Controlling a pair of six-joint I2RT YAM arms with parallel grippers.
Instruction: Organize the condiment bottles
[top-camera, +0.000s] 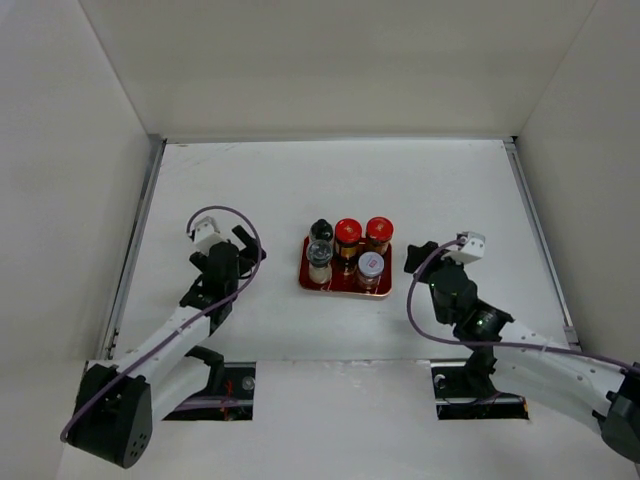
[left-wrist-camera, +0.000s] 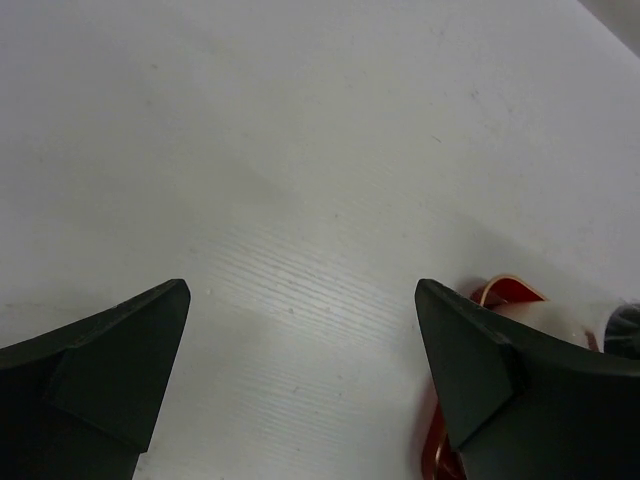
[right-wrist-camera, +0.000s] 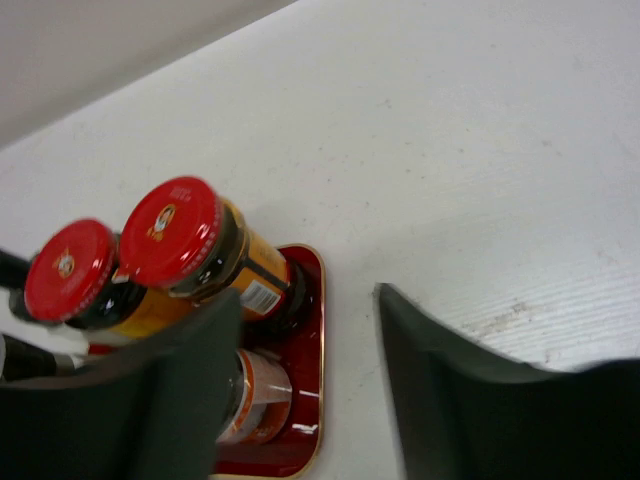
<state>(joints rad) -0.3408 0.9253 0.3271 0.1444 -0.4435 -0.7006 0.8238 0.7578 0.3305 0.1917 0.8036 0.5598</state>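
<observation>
top external: five condiment bottles (top-camera: 347, 232) on one tray (top-camera: 305, 276); left hand (top-camera: 243, 240), right hand (top-camera: 418, 256) both open

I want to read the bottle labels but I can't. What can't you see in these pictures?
- Top view: labels on the bottles are too small to read.
- Right wrist view: a jaw hides part of the small jar; the labels are blurred.
- Left wrist view: a jaw hides most of the tray; a dark bottle top is cut by the right edge.

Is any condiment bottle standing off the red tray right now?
No: in the top view all five condiment bottles stand together on the red tray, none beside it.
</observation>
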